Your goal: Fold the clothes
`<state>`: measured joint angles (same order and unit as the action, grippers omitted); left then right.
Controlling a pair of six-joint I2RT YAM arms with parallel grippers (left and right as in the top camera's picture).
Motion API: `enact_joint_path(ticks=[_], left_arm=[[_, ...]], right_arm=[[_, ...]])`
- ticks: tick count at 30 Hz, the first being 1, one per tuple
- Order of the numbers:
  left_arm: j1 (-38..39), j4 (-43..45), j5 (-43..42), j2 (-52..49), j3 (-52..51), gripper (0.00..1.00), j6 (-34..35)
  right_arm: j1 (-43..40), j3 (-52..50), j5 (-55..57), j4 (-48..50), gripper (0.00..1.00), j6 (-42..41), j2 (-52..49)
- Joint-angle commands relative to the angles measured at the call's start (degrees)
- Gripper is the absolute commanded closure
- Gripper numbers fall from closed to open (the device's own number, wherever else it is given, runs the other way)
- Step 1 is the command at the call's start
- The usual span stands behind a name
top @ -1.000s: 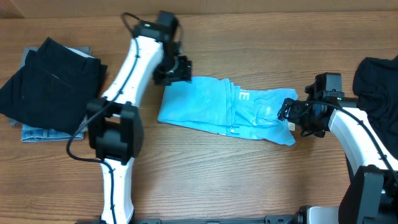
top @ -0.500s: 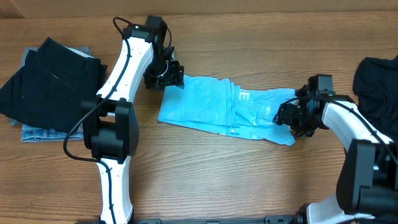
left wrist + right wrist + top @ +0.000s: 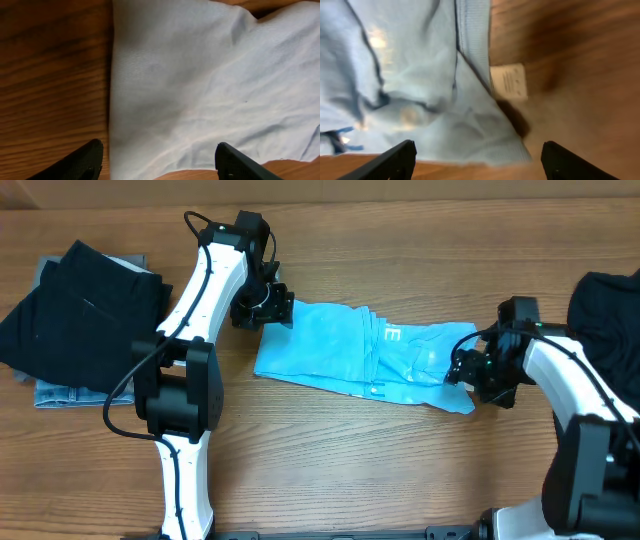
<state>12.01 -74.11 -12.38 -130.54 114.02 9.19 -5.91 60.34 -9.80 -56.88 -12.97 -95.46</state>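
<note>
A light blue T-shirt [image 3: 350, 355], folded into a long band with pale lettering, lies across the middle of the table. My left gripper [image 3: 272, 307] hovers at its upper left corner, jaws open and empty over the cloth [image 3: 200, 90]. My right gripper [image 3: 462, 367] is at the shirt's right end, open, with the collar edge and white label [image 3: 509, 82] below it. Nothing sits between either pair of fingers.
A pile of dark clothes [image 3: 75, 305] on folded jeans [image 3: 65, 393] rests at the far left. Another dark garment [image 3: 608, 315] lies at the right edge, beside my right arm. The wooden table [image 3: 330, 460] shows bare in front of the shirt.
My left gripper has moved left and slightly down to the shirt's upper left corner. My right gripper shifted a little over the shirt's right end, its jaws narrowing slightly.
</note>
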Motion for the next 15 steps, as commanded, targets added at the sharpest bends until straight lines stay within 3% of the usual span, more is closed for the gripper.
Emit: enact_joint_path(ticks=[1,5,15], left_arm=[[0.37,0.02,2.08,0.55,-0.39,0.25,-1.03],[0.37,0.31,2.34,0.55,-0.39,0.24,-1.05],[0.37,0.37,2.34,0.55,-0.39,0.24,-1.07]], right_arm=[[0.22,0.96,2.05,-3.21,0.19,-3.82,2.14],[0.22,-3.13,2.03,-1.66,0.38,-5.79,2.12],[0.22,-8.31,-1.86,3.8,0.65,-7.28,2.12]])
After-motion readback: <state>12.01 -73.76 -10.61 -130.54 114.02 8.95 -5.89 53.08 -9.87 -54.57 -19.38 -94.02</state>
